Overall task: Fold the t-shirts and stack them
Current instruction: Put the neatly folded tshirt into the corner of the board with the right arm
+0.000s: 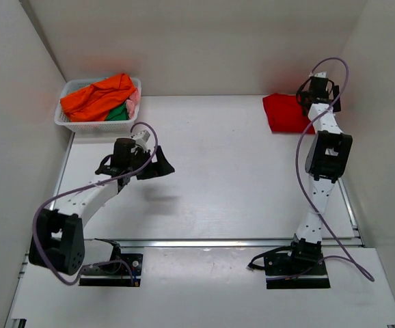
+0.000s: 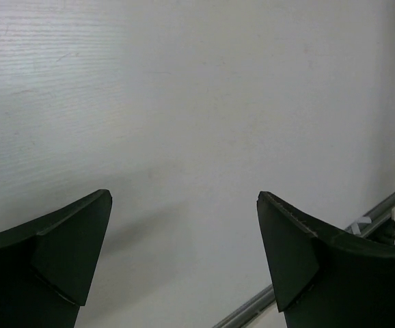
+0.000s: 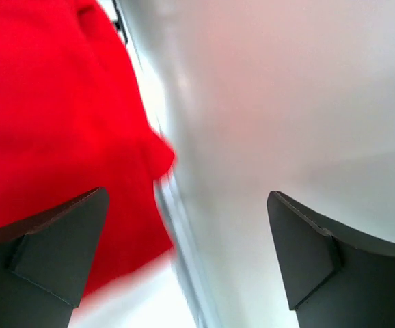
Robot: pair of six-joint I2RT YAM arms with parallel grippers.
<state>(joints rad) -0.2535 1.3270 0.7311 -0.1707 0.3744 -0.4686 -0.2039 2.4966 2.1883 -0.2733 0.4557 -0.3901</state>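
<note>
A folded bright red t-shirt lies at the table's far right corner; it also fills the left of the right wrist view. My right gripper hangs above its right edge near the wall, open and empty. An orange t-shirt, a green one and a pink one lie in the white mesh basket at the far left. My left gripper is open and empty above bare table, in front of the basket.
White walls close in the table on the left, back and right. A metal rail runs along the table's near edge and shows in the left wrist view. A rail at the table's right edge shows blurred in the right wrist view.
</note>
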